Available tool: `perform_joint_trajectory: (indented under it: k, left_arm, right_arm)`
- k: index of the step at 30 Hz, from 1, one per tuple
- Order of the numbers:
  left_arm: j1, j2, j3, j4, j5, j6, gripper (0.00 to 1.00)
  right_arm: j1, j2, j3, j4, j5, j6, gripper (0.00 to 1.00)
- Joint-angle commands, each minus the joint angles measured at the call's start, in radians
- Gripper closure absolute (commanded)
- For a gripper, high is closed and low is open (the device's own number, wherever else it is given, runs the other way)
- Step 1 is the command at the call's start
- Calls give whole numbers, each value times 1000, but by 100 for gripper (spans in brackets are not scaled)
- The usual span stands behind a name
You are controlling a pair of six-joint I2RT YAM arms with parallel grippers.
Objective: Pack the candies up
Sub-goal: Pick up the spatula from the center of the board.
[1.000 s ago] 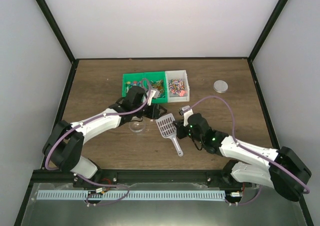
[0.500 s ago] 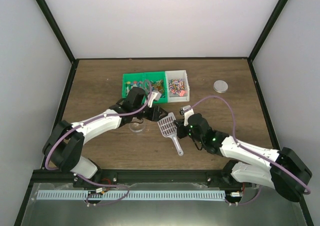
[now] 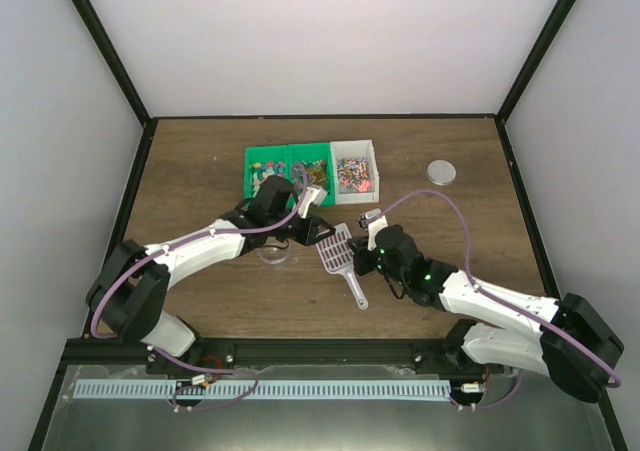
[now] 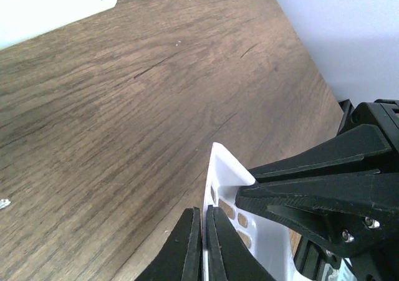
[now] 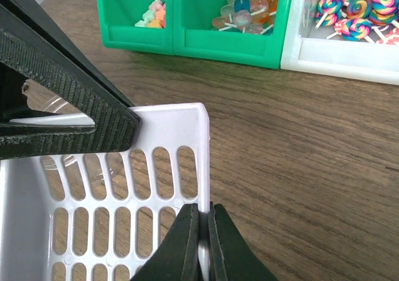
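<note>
You are looking down on a brown wooden table (image 3: pixel 200 171) in a booth with white walls and a black frame. At the far middle of the table, a green bin (image 5: pixel 206 41) stands side by side with a white bin (image 5: pixel 336 60), their walls touching. That is where your candies (image 5: pixel 353 8) are. Swirl lollipops fill the white bin, round lollipops on sticks lie in the nearer green compartment, and small pastel sweets are in the green compartment beyond it.

Now to the centre, where both arms meet over the slotted scoop (image 3: pixel 334 248). It lies on the near side of the bins, well apart from them, with its handle (image 3: pixel 356 291) pointing back towards the arm bases.

Your left hand (image 4: pixel 202 211) comes in from the left. Its fingers are drawn narrow, nearly touching, and the thin white rim of the scoop runs straight down between them. It is pinching that wall.

Your right hand (image 5: pixel 201 207) reaches in from the right and is just as narrow. The scoop's right-hand wall is nipped between its two black fingertips. From that wrist you can see the left hand's ribbed black fingers pressed at the scoop's far corner, so each hand has a grip on the same scoop.

Just to the left of the scoop, under the left arm (image 3: pixel 200 246), stands a clear round container (image 3: pixel 275 253). Off to the far right, well apart from everything, a round silver lid (image 3: pixel 441 172) lies flat on the wood.
</note>
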Motion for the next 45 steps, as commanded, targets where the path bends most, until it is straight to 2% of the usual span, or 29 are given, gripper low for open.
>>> perform_joint_trajectory:
  k: [1, 3, 6, 8, 10, 14, 16, 17, 22, 27, 33, 35, 40, 45]
  left_arm:
    - [-3, 29, 11, 25, 23, -1, 96]
    - [-3, 36, 9, 43, 49, -5, 96]
    - [-3, 44, 12, 66, 77, -6, 96]
    - [-3, 49, 16, 80, 99, -1, 96]
    - [0, 60, 17, 109, 133, 2, 96]
    - [7, 79, 26, 153, 177, -1, 96]
    - [12, 80, 26, 192, 212, -5, 96]
    - [16, 82, 25, 208, 229, -7, 96]
    - [37, 86, 47, 243, 278, -26, 96]
    - [75, 99, 64, 295, 326, -67, 96]
    - [105, 160, 90, 406, 410, -143, 96]
    - [109, 177, 93, 439, 434, -165, 96]
    - [123, 229, 106, 462, 414, -199, 96]
    - [133, 264, 119, 498, 404, -226, 96]
  right_arm:
    - [10, -13, 32, 7, 26, 1, 99]
    - [10, -21, 30, 6, 29, 8, 98]
    - [11, -42, 22, 7, 35, 28, 76]
    - [10, -74, 5, 16, 22, 47, 66]
    - [9, -123, -27, 33, 7, 74, 49]
    - [7, -249, -75, 18, 18, 163, 23]
    - [4, -323, -120, 36, -15, 208, 15]
    - [0, -366, -141, 39, -35, 231, 14]
    - [-36, -538, -216, -1, -101, 344, 17]
    - [-95, -664, -253, -44, -216, 396, 23]
    - [-112, -643, -231, -77, -289, 368, 32]
    - [-115, -622, -236, -59, -306, 373, 40]
    - [-115, -597, -278, 15, -384, 416, 54]
    - [-115, -633, -279, 5, -408, 429, 60]
